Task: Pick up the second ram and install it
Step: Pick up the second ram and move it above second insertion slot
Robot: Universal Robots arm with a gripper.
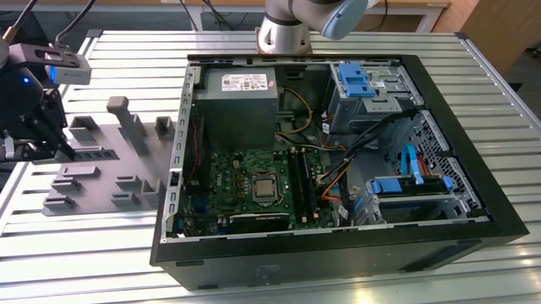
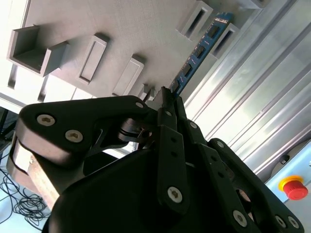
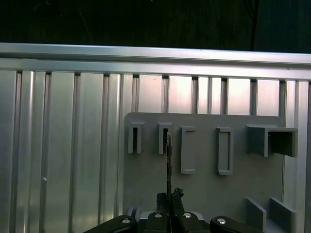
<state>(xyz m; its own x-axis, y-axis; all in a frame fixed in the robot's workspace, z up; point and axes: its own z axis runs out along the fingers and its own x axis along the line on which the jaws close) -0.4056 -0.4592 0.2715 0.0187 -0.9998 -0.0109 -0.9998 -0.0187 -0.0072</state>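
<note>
The second ram [image 1: 93, 153] is a thin blue strip standing on edge over the grey holder tray [image 1: 110, 183] at the exterior view's left. My gripper [image 1: 61, 152] is at its near end, fingers closed against both faces of the strip. In the second wrist view the second ram [image 2: 201, 48] runs out from between the fingertips [image 2: 165, 99] towards a tray slot. The first wrist view shows it edge-on as the second ram [image 3: 168, 162], its far end at a slot in the holder tray [image 3: 243, 189], with my gripper [image 3: 169, 196] shut on it.
The open computer case [image 1: 473, 209] lies on the slatted metal table [image 1: 127, 44], to the exterior view's right of the tray. Its motherboard [image 1: 245, 183] has long black slots [image 1: 303, 183]. The arm base [image 1: 283, 31] stands behind the case. A red button [image 2: 294, 187] sits near the table.
</note>
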